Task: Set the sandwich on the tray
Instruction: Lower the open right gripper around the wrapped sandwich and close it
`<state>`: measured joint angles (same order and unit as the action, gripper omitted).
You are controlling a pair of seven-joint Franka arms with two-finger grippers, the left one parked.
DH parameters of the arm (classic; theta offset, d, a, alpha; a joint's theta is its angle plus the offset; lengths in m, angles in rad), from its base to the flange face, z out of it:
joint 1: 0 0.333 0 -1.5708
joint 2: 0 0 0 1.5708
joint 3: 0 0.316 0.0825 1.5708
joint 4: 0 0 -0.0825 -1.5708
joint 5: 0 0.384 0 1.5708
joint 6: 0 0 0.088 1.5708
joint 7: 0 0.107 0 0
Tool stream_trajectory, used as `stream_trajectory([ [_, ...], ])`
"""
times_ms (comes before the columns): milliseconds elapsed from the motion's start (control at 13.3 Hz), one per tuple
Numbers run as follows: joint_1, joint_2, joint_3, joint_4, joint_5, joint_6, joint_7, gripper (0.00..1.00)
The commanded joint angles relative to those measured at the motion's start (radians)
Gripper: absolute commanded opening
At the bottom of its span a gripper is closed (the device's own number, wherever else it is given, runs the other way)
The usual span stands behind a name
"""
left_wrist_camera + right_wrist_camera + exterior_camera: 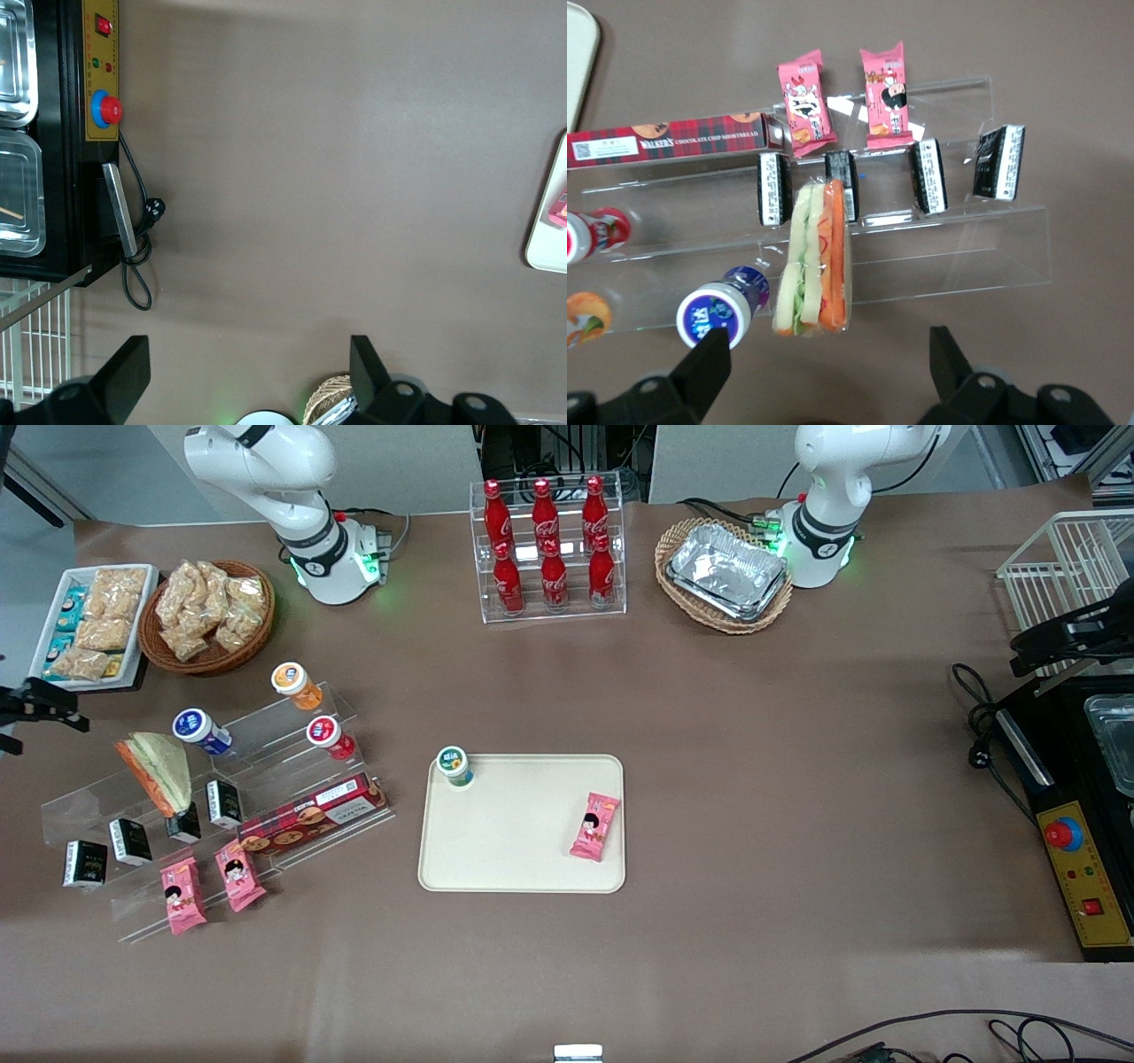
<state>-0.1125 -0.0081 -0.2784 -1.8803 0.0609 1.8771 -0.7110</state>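
The sandwich point(159, 772), a clear-wrapped wedge with pale bread and orange and green layers, stands on edge on a step of the clear acrylic shelf point(257, 735). The wrist view shows the sandwich point(816, 260) with its wide end facing my gripper point(828, 359). That gripper is open, with only bare table between its fingers, and stops short of the wrap. From the front, the gripper point(40, 707) hovers at the working arm's end of the table, beside the shelf. The cream tray point(514, 841) lies flat mid-table; its corner point(578, 53) shows in the wrist view.
On the tray sit a green-lidded cup point(455, 765) and a pink snack packet point(595, 825). The shelf also bears a blue-lidded cup point(713, 312) close beside the sandwich, black packets point(774, 188), a red biscuit box point(664, 142) and pink packets point(804, 102). Snack baskets and a cola rack point(547, 549) stand farther away.
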Motion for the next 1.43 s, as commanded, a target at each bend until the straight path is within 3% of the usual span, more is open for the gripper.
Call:
stream_trajectory([
  [0,-0.007,-0.016,-0.002,-0.141,0.017,0.132,-0.022,1.00],
  [301,0.002,-0.018,-0.002,-0.241,0.017,0.229,-0.008,1.00],
  [1353,0.007,0.057,0.002,-0.261,0.019,0.297,0.030,1.00],
])
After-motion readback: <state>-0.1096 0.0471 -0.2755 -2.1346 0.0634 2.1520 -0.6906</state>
